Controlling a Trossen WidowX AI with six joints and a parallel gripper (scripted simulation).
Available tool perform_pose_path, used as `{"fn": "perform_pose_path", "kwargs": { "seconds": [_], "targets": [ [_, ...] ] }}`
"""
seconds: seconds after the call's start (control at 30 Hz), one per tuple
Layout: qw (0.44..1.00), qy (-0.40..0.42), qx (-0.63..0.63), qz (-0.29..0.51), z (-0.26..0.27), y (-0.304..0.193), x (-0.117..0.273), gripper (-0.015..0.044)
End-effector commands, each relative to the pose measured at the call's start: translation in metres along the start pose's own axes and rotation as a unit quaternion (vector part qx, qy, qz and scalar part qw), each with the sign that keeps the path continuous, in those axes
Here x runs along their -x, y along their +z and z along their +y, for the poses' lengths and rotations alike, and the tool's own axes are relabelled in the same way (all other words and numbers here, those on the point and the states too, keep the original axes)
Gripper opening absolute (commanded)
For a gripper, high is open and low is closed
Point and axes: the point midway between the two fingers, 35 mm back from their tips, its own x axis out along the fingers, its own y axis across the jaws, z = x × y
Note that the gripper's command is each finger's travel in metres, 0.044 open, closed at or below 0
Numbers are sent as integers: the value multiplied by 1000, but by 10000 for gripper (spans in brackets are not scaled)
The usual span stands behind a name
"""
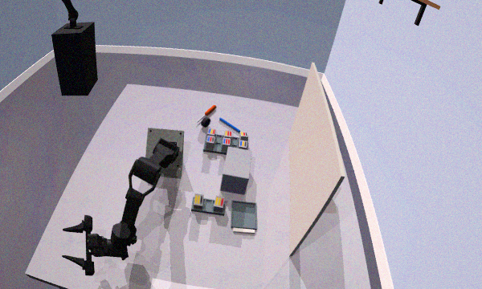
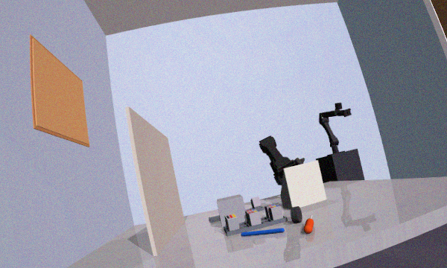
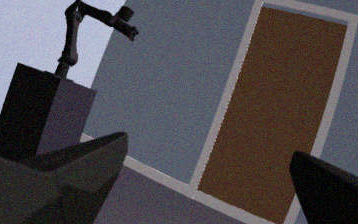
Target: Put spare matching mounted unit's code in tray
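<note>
Though each small spare carries coloured stripes of red, blue and yellow, no writing on them can be read. In the top view three spares (image 1: 226,141) sit in a rack at centre frame, two more (image 1: 208,201) in a rack below it, and the tray (image 1: 243,216) lies just right of those. The grey mounted unit (image 1: 236,170) stands between the racks. At lower left the gripper (image 1: 73,244) hangs over the pale counter (image 1: 104,136) with its jaws spread wide, holding nothing. A tall beige panel (image 1: 311,160) rises at right; a brown door (image 3: 280,100) shows in the wrist view.
</note>
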Motion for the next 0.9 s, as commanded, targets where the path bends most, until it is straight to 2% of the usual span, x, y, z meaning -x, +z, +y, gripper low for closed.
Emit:
{"fn": "perform_pose_path", "kwargs": {
  "seconds": [0.0,0.2,0.33,0.6,0.87],
  "targets": [
    [1000,0,0,0,0,0,0,426],
    [1000,1,0,1,1,0,1,440],
    [999,36,0,29,24,-6,20,440],
    [976,173,-1,130,103,-14,112,440],
    [926,310,-1,217,157,-2,222,440]
  ]
}}
